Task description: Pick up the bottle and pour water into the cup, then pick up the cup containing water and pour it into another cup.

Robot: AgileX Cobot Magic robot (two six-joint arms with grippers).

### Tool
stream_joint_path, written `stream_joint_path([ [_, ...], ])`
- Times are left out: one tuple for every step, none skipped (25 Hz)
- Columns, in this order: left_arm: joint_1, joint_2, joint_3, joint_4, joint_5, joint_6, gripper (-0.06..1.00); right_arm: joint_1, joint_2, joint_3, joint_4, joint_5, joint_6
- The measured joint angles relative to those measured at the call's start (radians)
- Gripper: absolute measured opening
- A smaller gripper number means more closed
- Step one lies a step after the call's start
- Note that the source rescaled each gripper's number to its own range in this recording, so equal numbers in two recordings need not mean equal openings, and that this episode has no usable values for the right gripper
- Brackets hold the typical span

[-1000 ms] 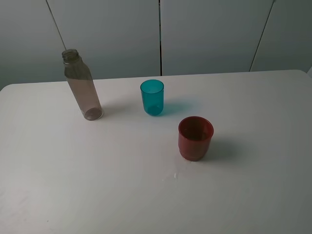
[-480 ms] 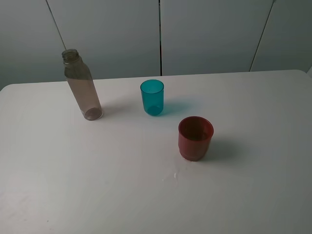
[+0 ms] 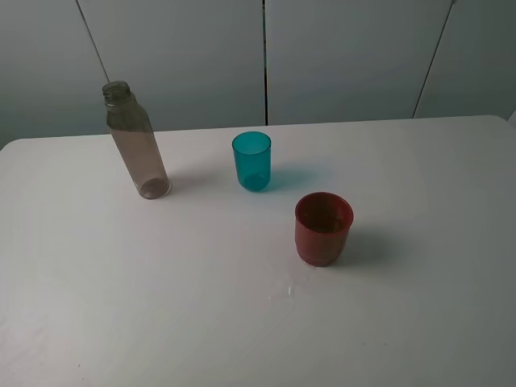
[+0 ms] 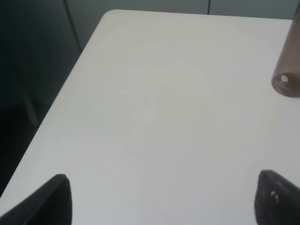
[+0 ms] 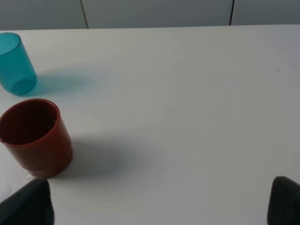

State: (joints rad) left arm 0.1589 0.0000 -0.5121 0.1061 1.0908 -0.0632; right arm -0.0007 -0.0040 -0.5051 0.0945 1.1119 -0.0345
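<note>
Waiting at the start: the tall clear brownish plastic bottle [image 3: 137, 145] stands upright, uncapped, far left on the white table [image 3: 242, 322], well clear of the left gripper [image 4: 161, 199], whose fingers are spread wide and empty. Best to approach level, grasp mid-body, and keep it upright until over the translucent teal plastic tumbler [image 3: 251, 161].

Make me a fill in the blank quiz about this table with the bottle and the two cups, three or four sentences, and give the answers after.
1. The tallest thing on the table is the ____.
2. The bottle has no ____ on its neck.
3. In the high view, the teal cup stands between the bottle and the ____ cup.
4. The left gripper holds ____.

Missing words: bottle; cap; red; nothing
</note>
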Motion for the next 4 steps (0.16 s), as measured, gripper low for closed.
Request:
stream_joint_path([
  [0.0,0.0,0.0,-0.007,-0.002,0.015,1.0,0.0,0.0,0.0,0.0,0.0,0.0],
  [0.0,0.0,0.0,-0.011,-0.002,0.019,1.0,0.0,0.0,0.0,0.0,0.0,0.0],
  [0.0,0.0,0.0,-0.016,-0.002,0.023,1.0,0.0,0.0,0.0,0.0,0.0,0.0],
  [0.0,0.0,0.0,-0.017,-0.002,0.025,1.0,0.0,0.0,0.0,0.0,0.0,0.0],
])
